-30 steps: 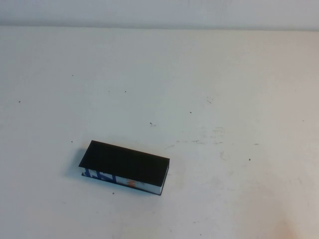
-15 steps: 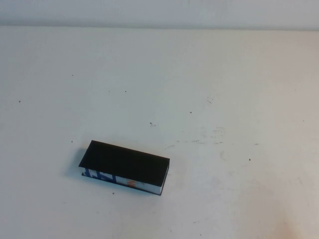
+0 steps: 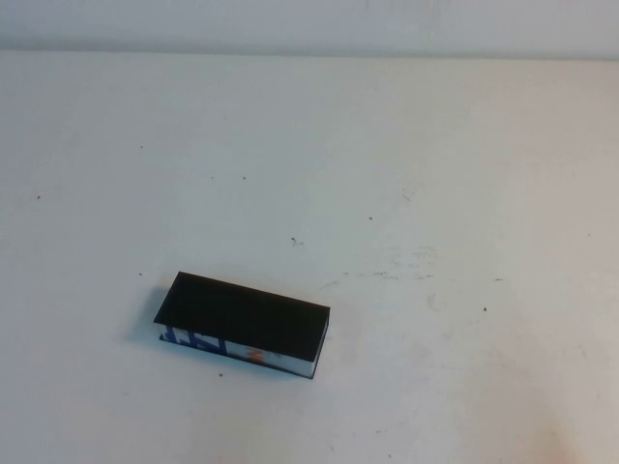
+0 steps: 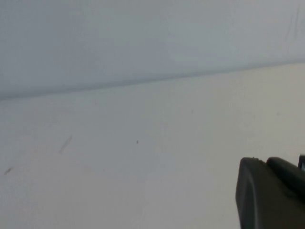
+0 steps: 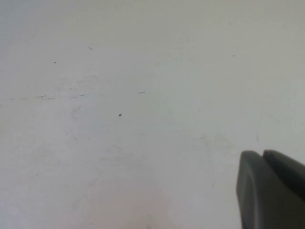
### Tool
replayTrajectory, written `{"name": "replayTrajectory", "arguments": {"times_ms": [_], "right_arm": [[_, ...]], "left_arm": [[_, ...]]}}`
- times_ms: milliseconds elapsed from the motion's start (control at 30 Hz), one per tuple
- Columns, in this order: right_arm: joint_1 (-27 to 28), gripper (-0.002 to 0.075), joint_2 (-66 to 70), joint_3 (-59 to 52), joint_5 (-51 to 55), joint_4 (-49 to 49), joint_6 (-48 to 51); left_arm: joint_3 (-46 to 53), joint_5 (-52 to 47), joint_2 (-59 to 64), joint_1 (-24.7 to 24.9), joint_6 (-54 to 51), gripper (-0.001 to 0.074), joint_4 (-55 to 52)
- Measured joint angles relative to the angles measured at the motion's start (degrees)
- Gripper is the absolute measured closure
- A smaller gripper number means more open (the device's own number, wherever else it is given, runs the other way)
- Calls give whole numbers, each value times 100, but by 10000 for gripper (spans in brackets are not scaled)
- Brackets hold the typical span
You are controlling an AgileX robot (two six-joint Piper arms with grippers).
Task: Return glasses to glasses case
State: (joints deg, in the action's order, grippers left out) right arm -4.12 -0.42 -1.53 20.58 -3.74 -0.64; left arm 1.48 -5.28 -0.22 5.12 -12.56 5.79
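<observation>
The glasses case [image 3: 242, 319] lies on the white table, left of the middle and towards the front. Its flat black lid is down, and the blue, white and orange printed side [image 3: 242, 352] faces the front. The glasses are not in view in any frame. Neither arm shows in the high view. In the left wrist view my left gripper [image 4: 264, 161] is shut and empty above bare table, with a sliver of the case at the right edge. In the right wrist view my right gripper [image 5: 262, 153] is shut and empty above bare table.
The white table [image 3: 406, 155] carries small dark specks and faint scuff marks [image 3: 411, 261] right of the middle. Its far edge meets a pale wall [image 3: 309, 24] at the back.
</observation>
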Motion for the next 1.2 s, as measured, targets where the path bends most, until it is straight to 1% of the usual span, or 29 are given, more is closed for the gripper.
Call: {"name": "replayTrajectory", "arguments": {"times_ms": [67,167,267,1200], "right_arm": [[0,737,-11,0,0,0,0],[0,737,-11,0,0,-10,0],[0,737,-11,0,0,-10,0],[0,737,-11,0,0,-17,0]], "left_arm": [[0,-486,-25,-155,84,739,-101],[0,-1216,-25,-250,132,739,-193],[8,-1617,-25,-248,172,739,-226],[8,-1727,-46,-248,266,739,-241]]}}
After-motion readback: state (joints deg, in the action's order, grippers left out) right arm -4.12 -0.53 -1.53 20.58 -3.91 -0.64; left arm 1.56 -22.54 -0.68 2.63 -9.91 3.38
